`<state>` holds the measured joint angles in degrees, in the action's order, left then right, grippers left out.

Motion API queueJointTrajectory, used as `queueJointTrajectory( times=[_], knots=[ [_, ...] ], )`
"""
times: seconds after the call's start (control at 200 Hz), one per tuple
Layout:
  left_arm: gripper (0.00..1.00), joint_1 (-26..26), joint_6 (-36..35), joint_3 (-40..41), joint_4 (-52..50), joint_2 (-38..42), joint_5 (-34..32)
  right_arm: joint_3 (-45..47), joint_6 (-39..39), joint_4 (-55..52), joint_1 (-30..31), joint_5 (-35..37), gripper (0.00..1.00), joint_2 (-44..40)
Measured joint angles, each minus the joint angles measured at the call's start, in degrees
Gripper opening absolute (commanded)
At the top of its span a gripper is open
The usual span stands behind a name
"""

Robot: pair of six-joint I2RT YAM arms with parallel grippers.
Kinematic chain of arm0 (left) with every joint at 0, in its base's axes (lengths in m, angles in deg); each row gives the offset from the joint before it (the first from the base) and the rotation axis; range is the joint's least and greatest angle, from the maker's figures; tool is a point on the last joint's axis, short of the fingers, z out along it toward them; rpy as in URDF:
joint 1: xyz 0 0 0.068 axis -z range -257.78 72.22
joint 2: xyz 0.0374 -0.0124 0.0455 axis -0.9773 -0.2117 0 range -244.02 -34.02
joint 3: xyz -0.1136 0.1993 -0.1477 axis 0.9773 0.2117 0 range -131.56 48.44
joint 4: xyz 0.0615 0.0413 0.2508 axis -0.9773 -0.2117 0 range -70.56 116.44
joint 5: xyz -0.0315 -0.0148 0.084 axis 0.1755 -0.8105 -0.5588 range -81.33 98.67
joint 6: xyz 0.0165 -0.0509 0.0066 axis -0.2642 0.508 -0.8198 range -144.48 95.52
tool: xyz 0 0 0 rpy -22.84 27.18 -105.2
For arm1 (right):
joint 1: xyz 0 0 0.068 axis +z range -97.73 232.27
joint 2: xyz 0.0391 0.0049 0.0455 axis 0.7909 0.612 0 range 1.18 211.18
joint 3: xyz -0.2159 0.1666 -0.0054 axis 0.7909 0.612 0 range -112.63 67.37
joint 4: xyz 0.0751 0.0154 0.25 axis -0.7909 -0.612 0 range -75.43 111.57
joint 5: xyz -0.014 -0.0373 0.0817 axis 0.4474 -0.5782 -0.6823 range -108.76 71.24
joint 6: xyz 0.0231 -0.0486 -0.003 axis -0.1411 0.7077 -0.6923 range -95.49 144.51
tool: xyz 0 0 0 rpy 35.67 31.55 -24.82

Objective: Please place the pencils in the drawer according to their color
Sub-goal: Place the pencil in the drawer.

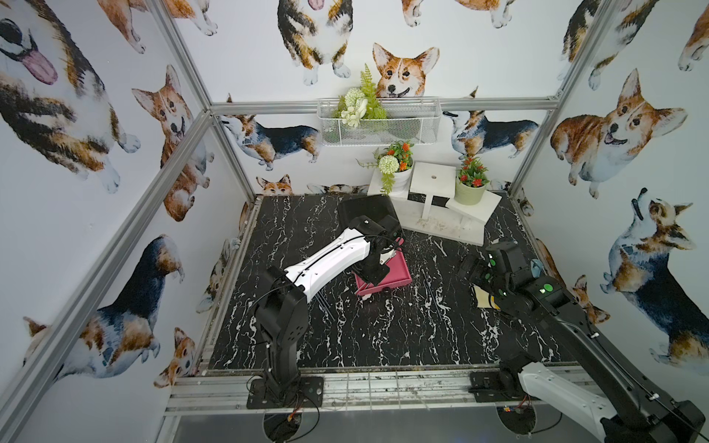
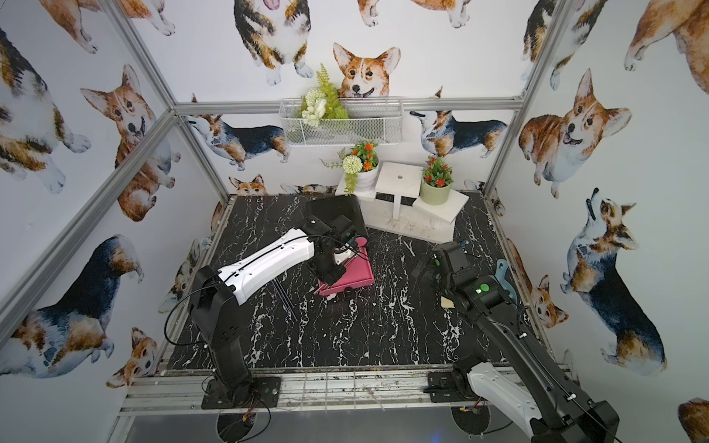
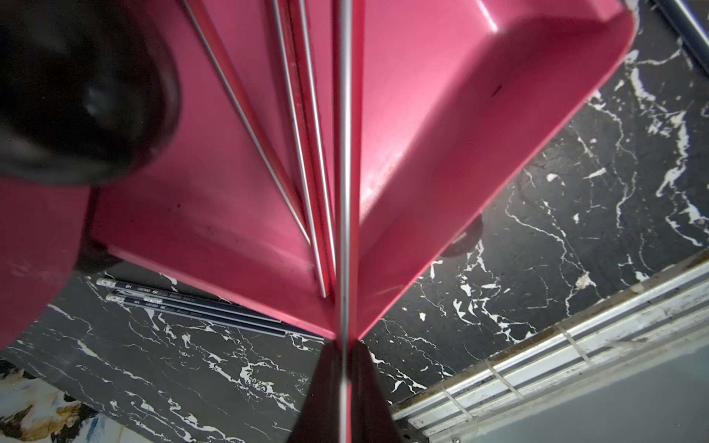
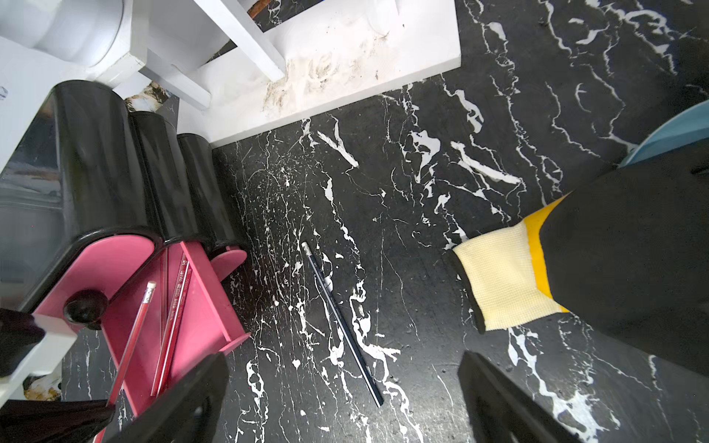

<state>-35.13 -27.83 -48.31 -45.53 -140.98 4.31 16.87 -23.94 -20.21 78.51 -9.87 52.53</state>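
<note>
Left wrist shows "HB" on dark blue pencils; left pincer grips red pencil, right pincer gapes.

Both top views: stereo head high above the near edge of the counter, tilted down toward the far wall. Whole counter and both arms are in frame, with nearly identical coverage.

Left wrist camera: very close over the pink drawer, sighting along the red pencil gripped in the left tool, toward the counter's near edge.

Right wrist camera: higher, over the counter's right part, facing down and toward the far edge, with the drawer off to one side.

Drawer is shared by all four views.
</note>
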Motion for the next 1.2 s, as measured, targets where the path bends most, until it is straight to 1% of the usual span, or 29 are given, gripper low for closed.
queueJointTrajectory(
  times=[0.195,0.556,1.186,1.201],
  knots=[
    [0.00,-0.6,0.9,-3.2,-1.0,-3.1,-1.4,0.4,0.0,0.0,0.0,0.0,1.00,-0.4],
    [0.00,-0.7,2.2,-6.2,-1.7,-5.8,-1.9,0.7,-0.1,0.2,0.0,0.0,1.00,-0.7],
    [0.00,-0.5,2.1,-9.3,-1.9,-10.1,-2.5,1.4,-1.1,2.1,0.0,-1.4,1.00,-1.1],
    [0.02,-0.4,2.1,-9.4,-1.9,-10.2,-2.5,1.4,-1.1,2.1,0.0,-1.4,1.00,-1.1]
  ],
)
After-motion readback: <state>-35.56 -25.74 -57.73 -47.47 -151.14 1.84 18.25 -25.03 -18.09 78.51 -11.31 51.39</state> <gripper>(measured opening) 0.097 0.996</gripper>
